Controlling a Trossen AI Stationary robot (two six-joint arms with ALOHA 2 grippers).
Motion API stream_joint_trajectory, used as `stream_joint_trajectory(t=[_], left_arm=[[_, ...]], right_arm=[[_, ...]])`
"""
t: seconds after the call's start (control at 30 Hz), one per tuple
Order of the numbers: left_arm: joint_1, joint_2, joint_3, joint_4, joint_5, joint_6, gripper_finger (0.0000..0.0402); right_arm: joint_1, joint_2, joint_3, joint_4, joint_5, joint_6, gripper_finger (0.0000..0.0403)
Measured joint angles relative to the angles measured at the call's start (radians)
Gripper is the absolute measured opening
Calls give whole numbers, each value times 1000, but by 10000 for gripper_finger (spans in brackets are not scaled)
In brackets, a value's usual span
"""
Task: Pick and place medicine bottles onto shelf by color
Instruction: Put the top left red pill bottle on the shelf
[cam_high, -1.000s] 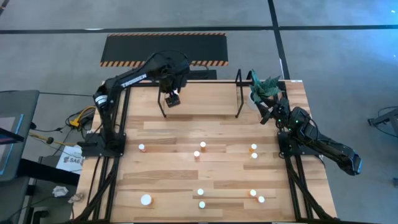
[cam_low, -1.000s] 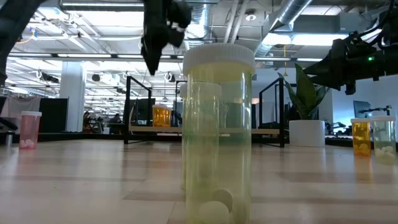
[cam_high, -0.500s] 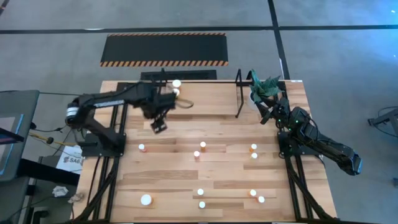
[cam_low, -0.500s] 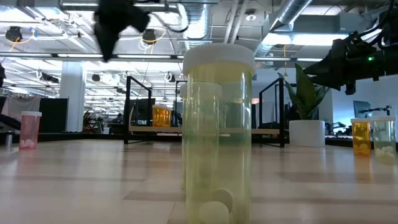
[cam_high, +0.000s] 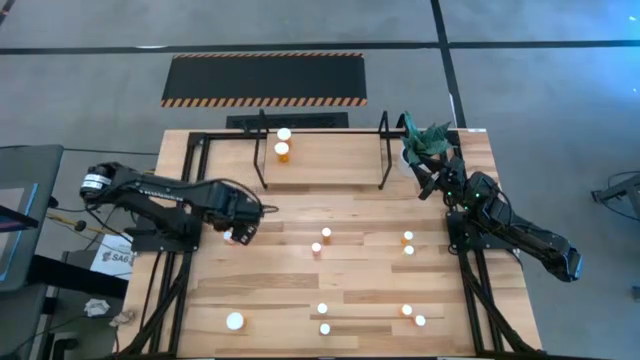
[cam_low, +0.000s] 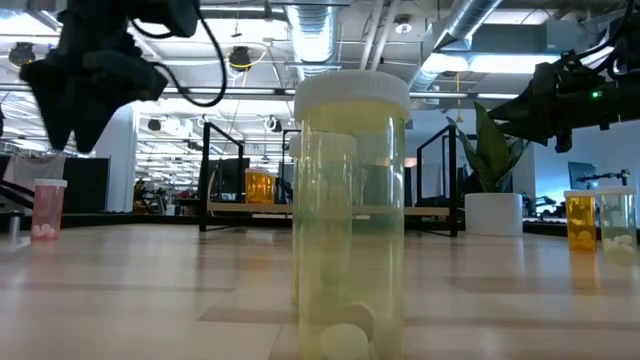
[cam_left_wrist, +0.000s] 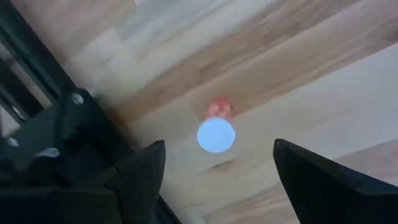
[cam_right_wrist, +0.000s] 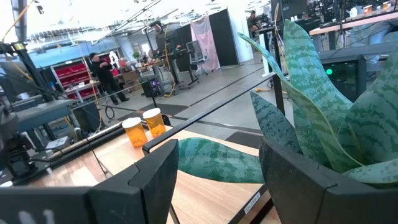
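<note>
A reddish medicine bottle (cam_left_wrist: 216, 132) with a white cap stands upright on the wood table near its left edge. My left gripper (cam_left_wrist: 217, 171) hangs open above it, pointing down, one finger on each side and clear of it; the high view shows the gripper (cam_high: 238, 226) over this bottle (cam_high: 229, 238). Two orange bottles (cam_high: 283, 150) stand on the floor of the shelf (cam_high: 320, 160) at the far edge. My right gripper (cam_right_wrist: 217, 180) waits open and level beside the plant (cam_high: 428, 142) at the far right.
Several more white-capped bottles (cam_high: 326, 234) stand scattered over the table's middle and near part, a larger one (cam_high: 234, 321) at the near left. A tall pale bottle (cam_low: 350, 210) stands right before the low camera. The shelf's black hoop ends (cam_high: 383, 150) rise at the far side.
My left gripper has gone from over the shelf toward the table's left and near edges, sinking as it went and rolling about its own axis. It now hangs over the reddish bottle. The two orange bottles stay on the shelf.
</note>
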Motion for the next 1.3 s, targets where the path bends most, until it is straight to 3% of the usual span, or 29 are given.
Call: stream_joint_trajectory(t=[0.4, 0.7, 1.3], left_arm=[[-96, 1, -176, 203, -13, -111, 282], [-96, 1, -201, 227, -68, -112, 214], [-96, 1, -201, 242, -51, -95, 100]], right_arm=[[0, 0, 0, 0, 0, 0, 249], [0, 0, 0, 0, 0, 0, 249], [0, 0, 0, 0, 0, 0, 249]])
